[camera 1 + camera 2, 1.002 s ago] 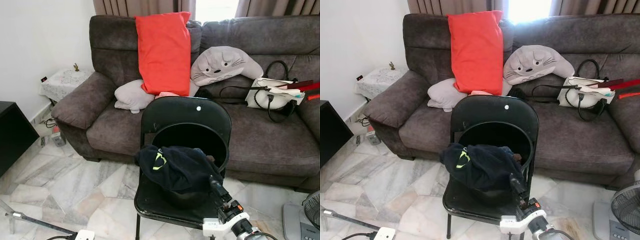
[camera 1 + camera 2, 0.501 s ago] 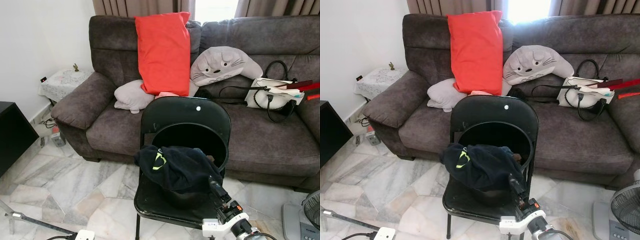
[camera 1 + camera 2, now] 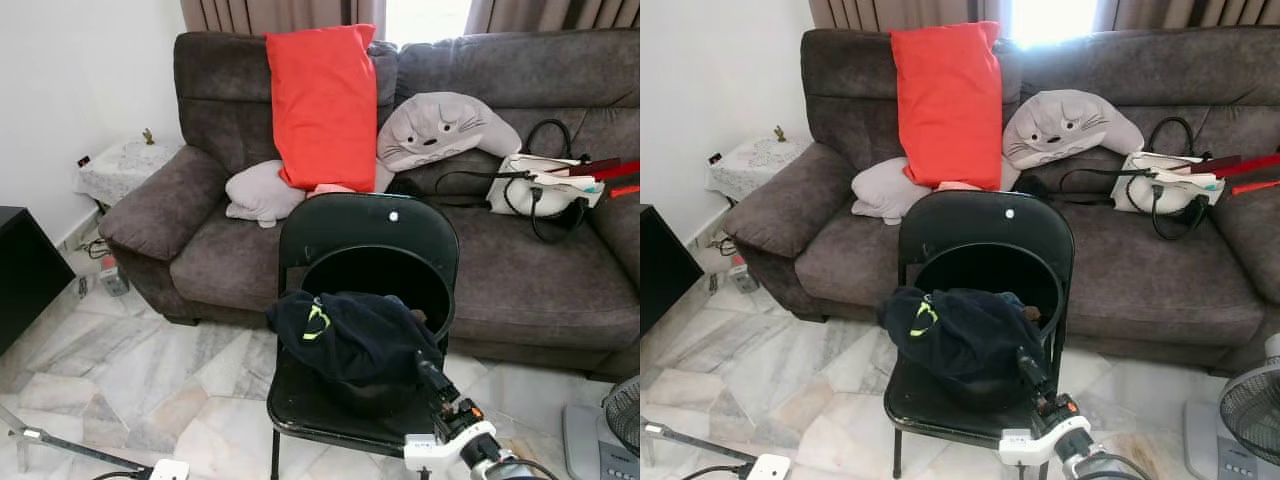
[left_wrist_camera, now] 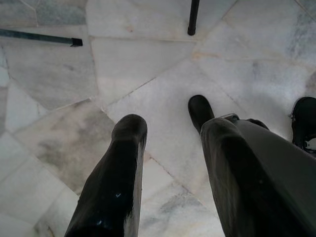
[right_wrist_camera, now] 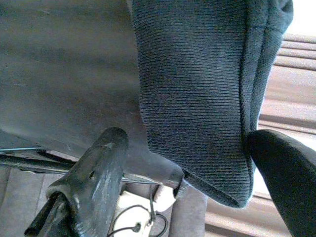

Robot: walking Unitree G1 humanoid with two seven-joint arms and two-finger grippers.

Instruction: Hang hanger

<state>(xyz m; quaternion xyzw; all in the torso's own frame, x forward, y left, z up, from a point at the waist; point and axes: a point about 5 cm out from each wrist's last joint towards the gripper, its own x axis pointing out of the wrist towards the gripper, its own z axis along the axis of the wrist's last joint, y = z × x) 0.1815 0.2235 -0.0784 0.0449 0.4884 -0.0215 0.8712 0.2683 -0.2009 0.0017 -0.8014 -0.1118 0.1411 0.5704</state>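
Note:
A dark navy garment [image 3: 355,335] with a yellow-green logo hangs over the rim of a black tub on a black folding chair [image 3: 370,225]. My right gripper [image 3: 424,370] reaches up from the lower right to the garment's near right edge. In the right wrist view the gripper [image 5: 185,143] is open, and the garment's ribbed hem [image 5: 197,98] hangs between the two fingers, close to one of them. My left gripper [image 4: 170,128] hangs open over the marble floor, holding nothing. I see no hanger.
A brown sofa [image 3: 540,280] behind the chair carries a red cushion [image 3: 322,105], a grey character pillow [image 3: 445,125] and a white handbag [image 3: 540,190]. A fan [image 3: 1250,420] stands at the lower right. A white part of my left arm and a metal bar [image 3: 60,445] are at the left.
The whole view has shifted slightly, so the camera moved. My right gripper stays at the garment's edge on the chair.

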